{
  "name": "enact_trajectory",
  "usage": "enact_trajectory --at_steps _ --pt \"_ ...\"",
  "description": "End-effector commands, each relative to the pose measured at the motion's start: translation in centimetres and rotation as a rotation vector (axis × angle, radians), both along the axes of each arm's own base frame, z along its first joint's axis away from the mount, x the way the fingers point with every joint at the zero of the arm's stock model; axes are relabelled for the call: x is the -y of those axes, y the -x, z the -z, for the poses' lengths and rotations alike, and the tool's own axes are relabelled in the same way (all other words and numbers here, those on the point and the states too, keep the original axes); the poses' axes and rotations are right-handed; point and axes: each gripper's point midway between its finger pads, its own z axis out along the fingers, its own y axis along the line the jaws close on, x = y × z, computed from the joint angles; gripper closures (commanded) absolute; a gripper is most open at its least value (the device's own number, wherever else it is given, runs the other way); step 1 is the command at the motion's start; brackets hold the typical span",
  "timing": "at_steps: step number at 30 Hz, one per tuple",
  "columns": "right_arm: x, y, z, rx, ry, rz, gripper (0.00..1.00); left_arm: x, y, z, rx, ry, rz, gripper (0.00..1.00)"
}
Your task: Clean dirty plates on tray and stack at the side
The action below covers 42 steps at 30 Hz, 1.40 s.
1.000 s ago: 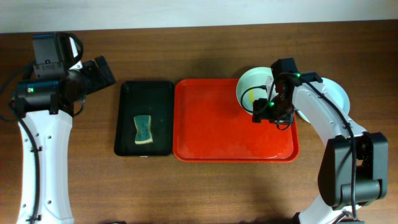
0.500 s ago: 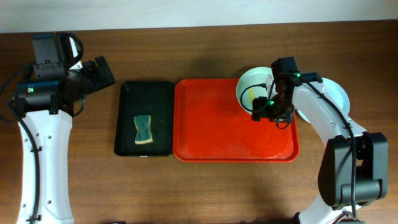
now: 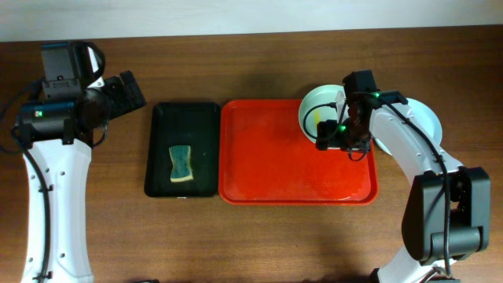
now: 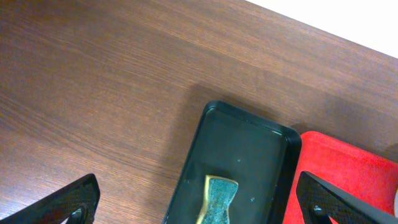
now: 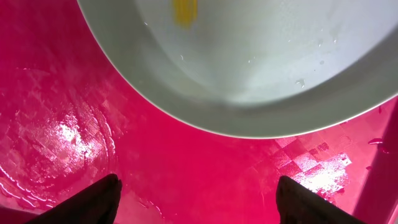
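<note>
The right end effector (image 5: 199, 196) hangs open beside the yellow-smeared pale plate (image 5: 267, 62) in the far right corner of the red tray (image 3: 267, 169), the left end effector (image 4: 196, 200) wide open above the table (image 3: 259, 236) by the black tray (image 3: 200, 118).

Lab; robot arms (image 3: 53, 189) at wooden table (image 3: 259, 244)

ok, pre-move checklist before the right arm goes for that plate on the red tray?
1. Right jaws apart, nothing between them: ok.
2. Left jaws open, empty, off to the side of both trays: ok.
3. Plate on red tray, yellow smear not cleaned: not ok.
4. Sponge lying free in black tray: ok.
5. Second plate beside the tray, clean or not: cannot tell.
</note>
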Motion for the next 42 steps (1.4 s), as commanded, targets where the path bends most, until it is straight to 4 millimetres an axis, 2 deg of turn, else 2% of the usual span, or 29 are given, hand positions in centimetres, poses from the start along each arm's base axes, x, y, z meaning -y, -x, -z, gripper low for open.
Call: enact_trajectory --at_steps 1,5,7,16,18,20,22,23,25,28,33,35,41,42 --pt "0.1 -0.5 0.0 0.015 0.012 -0.009 0.19 0.0 -0.1 0.1 0.000 0.011 -0.007 0.01" --pt "0.0 -1.2 -0.2 0.044 0.010 -0.008 0.19 0.0 -0.1 0.1 0.000 0.011 -0.007 0.01" --pt "0.1 -2.6 -0.5 0.097 0.011 0.023 0.21 0.0 -0.1 0.1 -0.001 0.011 -0.007 0.01" --pt "4.2 -7.4 -2.9 0.263 0.025 0.181 0.46 0.0 -0.1 0.1 0.000 0.011 -0.007 0.01" --pt "5.7 -8.4 -3.2 0.308 0.040 0.213 0.55 0.0 -0.1 0.1 0.000 0.011 -0.007 0.01" --pt "7.5 -9.4 -3.6 0.352 0.088 0.246 0.55 0.0 -0.1 0.1 -0.001 0.011 -0.007 0.01" --pt "8.5 -10.3 -3.8 0.399 0.138 0.198 0.43 0.0 -0.1 0.1 -0.001 0.011 -0.007 0.01" --pt "8.5 -10.8 -3.7 0.420 0.156 0.147 0.43 0.0 -0.1 0.1 0.000 0.011 -0.007 0.01" --pt "9.0 -11.6 -3.2 0.443 0.202 0.105 0.50 0.0 -0.1 0.1 0.000 0.011 -0.007 0.01" --pt "9.8 -12.1 -2.0 0.438 0.241 0.115 0.69 0.0 -0.1 0.1 0.000 0.011 -0.007 0.01" --pt "10.4 -12.7 1.4 0.398 0.277 0.119 0.70 0.0 -0.1 0.1 -0.001 0.011 -0.007 0.01" --pt "11.1 -12.6 1.8 0.391 0.316 0.131 0.74 0.0 -0.1 0.1 0.000 0.011 -0.007 0.01" --pt "11.2 -12.6 2.2 0.384 0.322 0.132 0.73 0.0 -0.1 0.1 -0.001 0.011 -0.007 0.01" --pt "11.2 -12.6 2.3 0.382 0.322 0.131 0.76 0.0 -0.1 0.1 0.000 0.011 -0.007 0.01"
